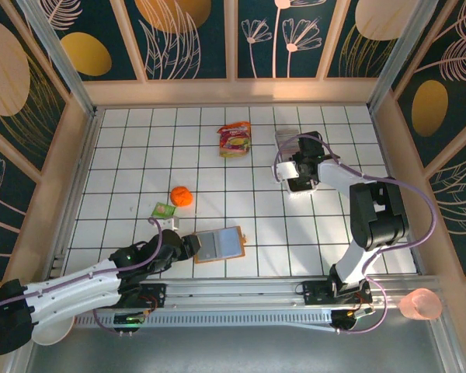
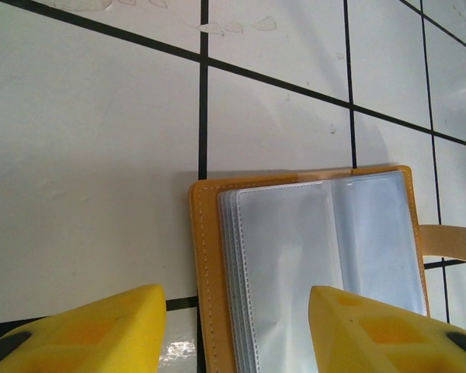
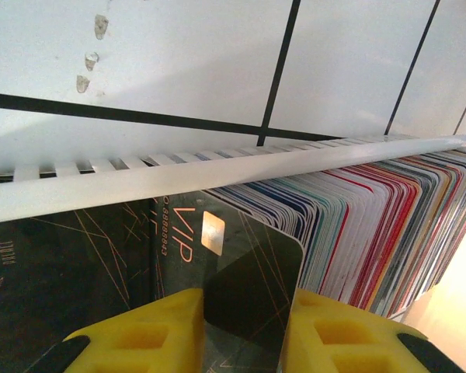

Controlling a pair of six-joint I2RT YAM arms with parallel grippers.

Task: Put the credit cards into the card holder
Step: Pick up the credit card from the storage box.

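Observation:
The card holder [image 1: 219, 245] lies open near the table's front, orange-brown with clear sleeves [image 2: 295, 256] facing up. My left gripper [image 1: 188, 247] [image 2: 237, 342] is open, one yellow finger [image 2: 85, 334] over the tile and the other over the sleeves, straddling the holder's left edge. At the back right, the credit cards [image 3: 373, 225] stand packed on edge in a clear tray [image 1: 283, 140] [image 3: 217, 175]. My right gripper [image 1: 299, 165] [image 3: 245, 334] is at that tray. A dark VIP card [image 3: 248, 264] slants across the narrow gap between its fingers, touching both.
A red-and-yellow snack packet [image 1: 234, 140] lies at the back centre. An orange ball [image 1: 181, 196] and a small green packet [image 1: 164, 209] sit left of centre, just behind the left gripper. Wooden walls [image 1: 78, 155] enclose the tiled table.

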